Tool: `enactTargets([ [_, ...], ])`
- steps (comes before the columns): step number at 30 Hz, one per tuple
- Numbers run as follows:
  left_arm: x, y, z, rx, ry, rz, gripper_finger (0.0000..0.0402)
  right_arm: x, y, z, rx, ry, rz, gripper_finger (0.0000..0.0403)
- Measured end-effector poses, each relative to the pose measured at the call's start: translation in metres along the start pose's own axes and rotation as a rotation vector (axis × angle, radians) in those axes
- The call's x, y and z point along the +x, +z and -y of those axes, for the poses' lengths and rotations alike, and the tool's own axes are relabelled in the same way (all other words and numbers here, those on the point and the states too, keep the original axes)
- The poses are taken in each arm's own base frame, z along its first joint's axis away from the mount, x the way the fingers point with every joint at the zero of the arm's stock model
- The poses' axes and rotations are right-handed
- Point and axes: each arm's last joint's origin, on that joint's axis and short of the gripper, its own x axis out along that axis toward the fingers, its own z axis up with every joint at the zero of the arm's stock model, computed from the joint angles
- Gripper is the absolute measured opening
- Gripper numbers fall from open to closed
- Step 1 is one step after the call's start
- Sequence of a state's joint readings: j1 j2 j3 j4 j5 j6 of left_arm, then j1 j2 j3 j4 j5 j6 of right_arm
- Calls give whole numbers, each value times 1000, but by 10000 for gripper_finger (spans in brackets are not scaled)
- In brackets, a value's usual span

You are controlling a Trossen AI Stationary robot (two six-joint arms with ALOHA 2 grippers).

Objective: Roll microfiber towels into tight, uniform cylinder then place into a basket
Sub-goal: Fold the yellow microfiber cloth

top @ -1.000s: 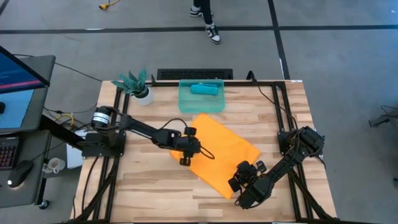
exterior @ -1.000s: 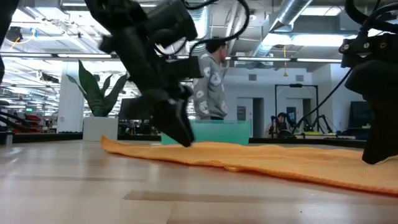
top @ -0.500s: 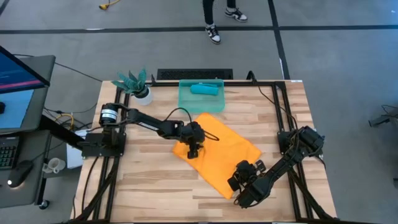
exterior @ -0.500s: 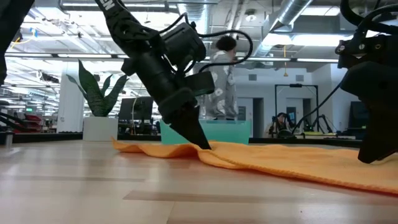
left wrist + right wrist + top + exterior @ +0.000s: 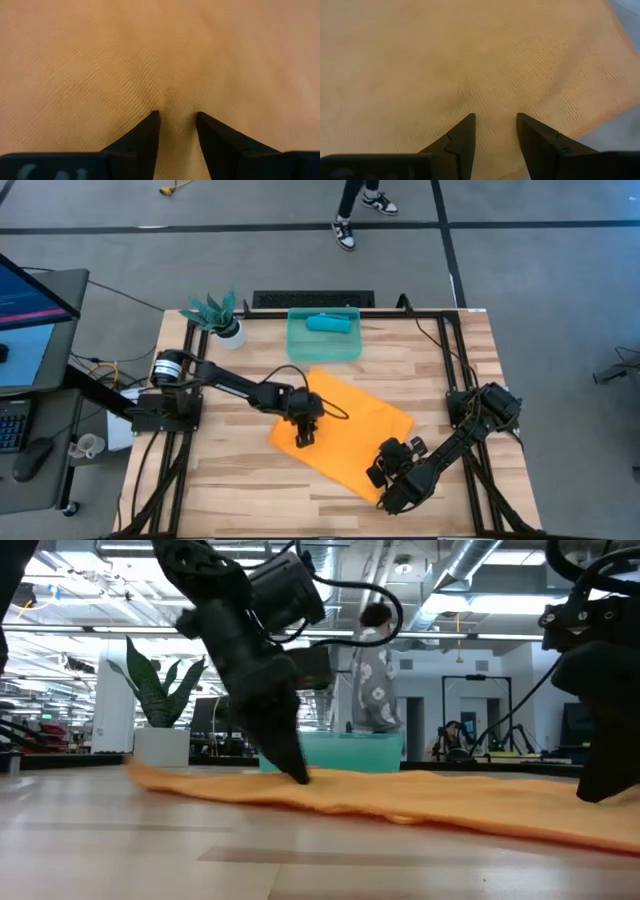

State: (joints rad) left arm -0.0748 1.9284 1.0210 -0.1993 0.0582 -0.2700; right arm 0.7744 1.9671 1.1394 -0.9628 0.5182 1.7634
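The orange towel (image 5: 350, 430) lies spread flat on the wooden table, one corner toward the near left (image 5: 275, 442). My left gripper (image 5: 303, 437) stands on the towel's left part, fingertips a narrow gap apart; it also shows in the low view (image 5: 297, 775). My right gripper (image 5: 385, 472) stands on the towel's near right part, fingertips equally close. The teal-blue towel (image 5: 328, 323) lies rolled up inside the teal basket (image 5: 300, 348) at the far edge. My left gripper presses its nearly shut fingertips (image 5: 152, 120) down on the towel's flat top surface (image 5: 172, 97), slanting down from the table's left. A small pucker of cloth sits just ahead of the tips. The towel lies on the table. My right gripper presses its nearly shut fingertips (image 5: 467, 122) down on the towel's top surface (image 5: 492, 100), close to its near right edge (image 5: 600, 115). It comes slanting down from the table's right. The towel lies flat on the table under it.
A potted plant (image 5: 215, 315) stands at the far left corner, beside the basket. A person (image 5: 375, 670) walks past beyond the far edge. Bare wood (image 5: 240, 480) lies near and left of the towel.
My left gripper first went toward the far right across the towel, bunching a wrinkle before it. It then came back toward the near left edge. The towel's left part slid with it and lies flatter, its corner farther near-left. The right corner shifted slightly left.
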Motion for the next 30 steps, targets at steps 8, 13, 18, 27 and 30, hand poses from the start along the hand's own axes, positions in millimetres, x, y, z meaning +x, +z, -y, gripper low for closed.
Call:
enactTargets([
  [8,-27,-15,30,110,27,-45,129,0,5,-2,22,4,-79,163],
  [13,-36,-16,37,244,112,-14,129,-6,16,-6,40,36,-123,162],
  [18,-31,-19,36,258,148,-30,129,-10,29,-19,34,92,-170,141],
  [27,-27,-23,33,269,147,-19,129,3,56,-22,38,73,-321,81],
  [30,-27,-23,34,270,141,-22,129,11,67,-14,46,-18,-331,62],
])
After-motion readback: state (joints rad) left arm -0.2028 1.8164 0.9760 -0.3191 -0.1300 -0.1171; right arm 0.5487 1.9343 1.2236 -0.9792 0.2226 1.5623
